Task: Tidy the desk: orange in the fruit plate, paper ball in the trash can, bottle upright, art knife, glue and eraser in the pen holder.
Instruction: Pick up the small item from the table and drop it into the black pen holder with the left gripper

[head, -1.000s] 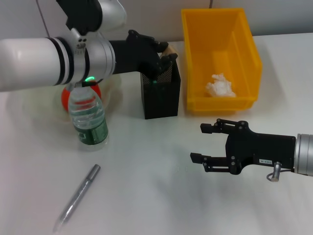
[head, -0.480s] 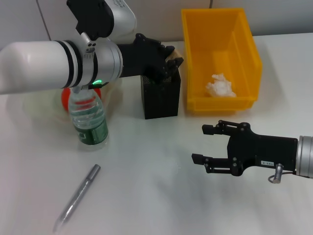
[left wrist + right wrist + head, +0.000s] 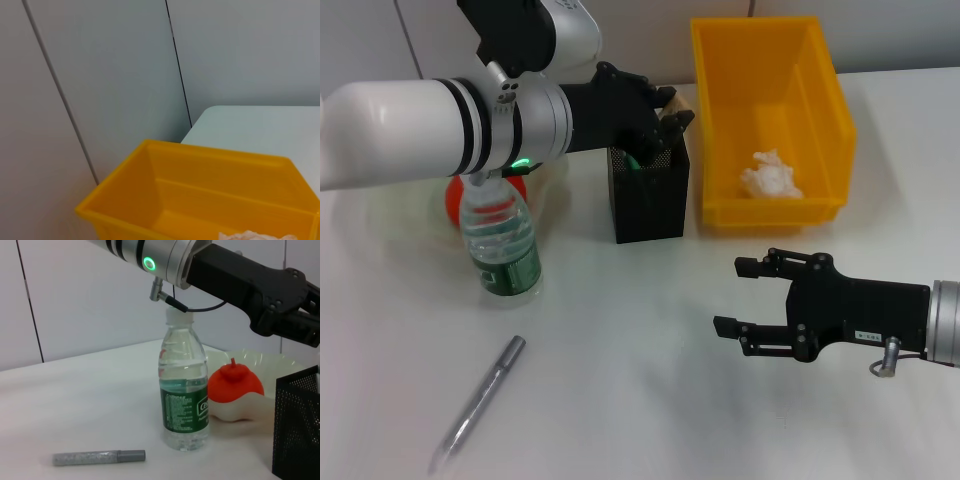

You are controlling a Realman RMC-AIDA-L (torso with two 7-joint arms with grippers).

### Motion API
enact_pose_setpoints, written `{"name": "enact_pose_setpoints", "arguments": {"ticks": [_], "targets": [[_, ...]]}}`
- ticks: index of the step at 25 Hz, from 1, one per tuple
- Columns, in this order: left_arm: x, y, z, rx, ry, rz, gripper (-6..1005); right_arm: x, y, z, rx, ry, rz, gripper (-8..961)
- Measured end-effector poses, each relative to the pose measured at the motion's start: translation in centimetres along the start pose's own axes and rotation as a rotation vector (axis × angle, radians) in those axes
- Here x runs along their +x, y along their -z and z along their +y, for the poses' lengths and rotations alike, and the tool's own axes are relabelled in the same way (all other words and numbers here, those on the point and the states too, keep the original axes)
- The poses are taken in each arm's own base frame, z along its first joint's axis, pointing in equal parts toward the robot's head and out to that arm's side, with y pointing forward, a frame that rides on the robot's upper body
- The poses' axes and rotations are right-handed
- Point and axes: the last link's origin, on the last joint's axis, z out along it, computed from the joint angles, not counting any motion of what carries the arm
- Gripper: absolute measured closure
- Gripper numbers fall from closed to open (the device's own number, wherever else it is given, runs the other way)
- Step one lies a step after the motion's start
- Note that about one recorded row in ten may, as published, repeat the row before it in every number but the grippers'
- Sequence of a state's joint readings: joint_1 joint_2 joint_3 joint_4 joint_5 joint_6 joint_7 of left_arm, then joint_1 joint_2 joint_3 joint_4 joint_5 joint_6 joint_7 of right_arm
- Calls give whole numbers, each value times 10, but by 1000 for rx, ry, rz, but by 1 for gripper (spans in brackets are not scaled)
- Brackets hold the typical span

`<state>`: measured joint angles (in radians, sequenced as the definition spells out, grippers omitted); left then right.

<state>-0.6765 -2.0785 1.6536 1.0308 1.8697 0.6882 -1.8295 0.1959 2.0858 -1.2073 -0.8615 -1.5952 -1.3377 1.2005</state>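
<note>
My left gripper point(image 3: 672, 108) hovers over the black mesh pen holder point(image 3: 650, 205), its fingers closed on a tan object; a green item point(image 3: 634, 159) shows inside the holder below it. The clear water bottle point(image 3: 501, 242) point(image 3: 184, 400) stands upright. Behind it the orange point(image 3: 502, 201) point(image 3: 235, 382) rests in the pale fruit plate point(image 3: 260, 360). A grey art knife point(image 3: 478, 402) point(image 3: 100, 457) lies flat near the front left. The white paper ball point(image 3: 770, 175) point(image 3: 250, 235) sits in the yellow trash can point(image 3: 720, 120) point(image 3: 200, 200). My right gripper point(image 3: 730, 296) hangs open and empty over the table at front right.
The bottle stands between the knife and the plate. The pen holder and the yellow bin sit close side by side. A wall runs behind the table.
My left gripper has shifted slightly toward the bin over the pen holder. The right gripper has drifted a little to the right.
</note>
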Motion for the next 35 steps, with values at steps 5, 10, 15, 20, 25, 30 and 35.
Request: {"name": "enact_pose_setpoints", "arguments": {"ticks": [5, 10, 15, 20, 25, 30, 35], "targets": [[-1, 0, -1, 7, -3, -3, 728, -1, 0, 1, -6, 4, -3, 168], [-4, 0, -4, 25, -8, -27, 729, -1, 0, 1, -8, 4, -3, 168], [-6, 0, -5, 35, -7, -40, 719, 0, 1, 1, -6, 2, -3, 168], [-6, -1, -3, 28, -14, -45, 696, 0, 4, 0, 5, 1, -6, 168], [-4, -3, 2, 12, -32, -46, 672, 1, 4, 0, 6, -1, -6, 168], [0, -4, 2, 13, -40, -41, 553, 1, 4, 0, 6, -2, -6, 168], [1, -4, 1, 15, -40, -38, 368, 2, 5, 0, 6, -3, -5, 169]]}}
